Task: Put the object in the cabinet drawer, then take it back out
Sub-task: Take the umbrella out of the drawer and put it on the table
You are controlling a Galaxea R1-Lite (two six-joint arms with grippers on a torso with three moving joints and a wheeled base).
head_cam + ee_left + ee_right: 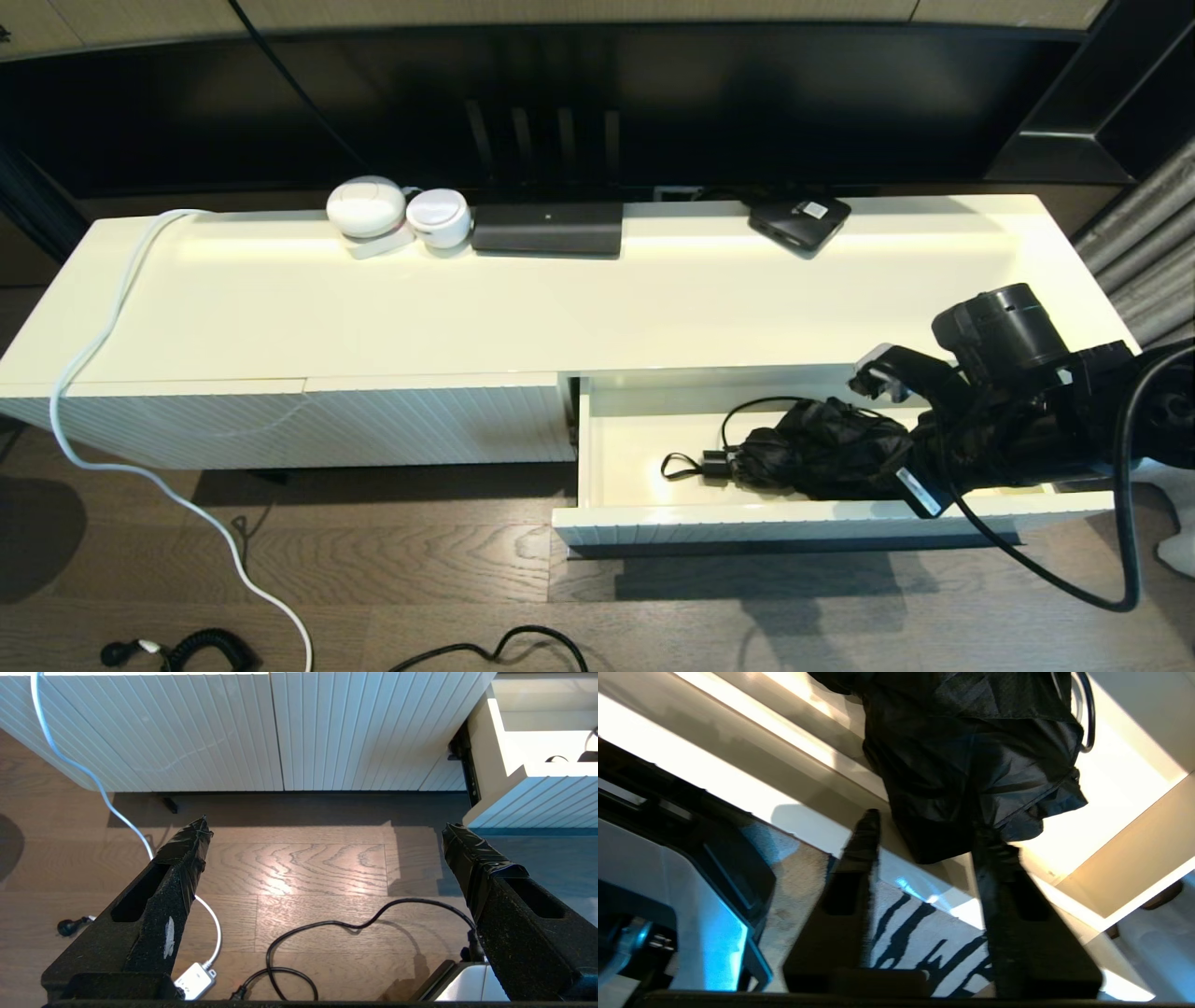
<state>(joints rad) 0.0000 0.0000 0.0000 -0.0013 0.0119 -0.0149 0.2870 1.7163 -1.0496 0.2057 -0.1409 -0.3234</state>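
Head view: cabinet drawer point(644, 446) is pulled out at the right end of the low white cabinet point(560, 308), cream inside exposed. In it lies a folded black umbrella point(822, 448), on the drawer floor toward the right half, wrist strap point(680, 465) trailing left. Right gripper point(910, 467) sits at the umbrella's right end, arm reaching in from the right. On the cabinet top at the back: two white round devices point(397, 213), a black box point(547, 227), a small black device point(799, 220). White cable point(93, 355) runs off the top to the wood floor point(373, 579). Left wrist view: left gripper point(322, 840) parked over the floor facing the ribbed cabinet front point(261, 732), fingers spread wide, holding nothing. Right wrist view: the right gripper's fingers point(861, 858) are parted at the umbrella's end; one is clear of the fabric, whether the other touches I cannot tell.
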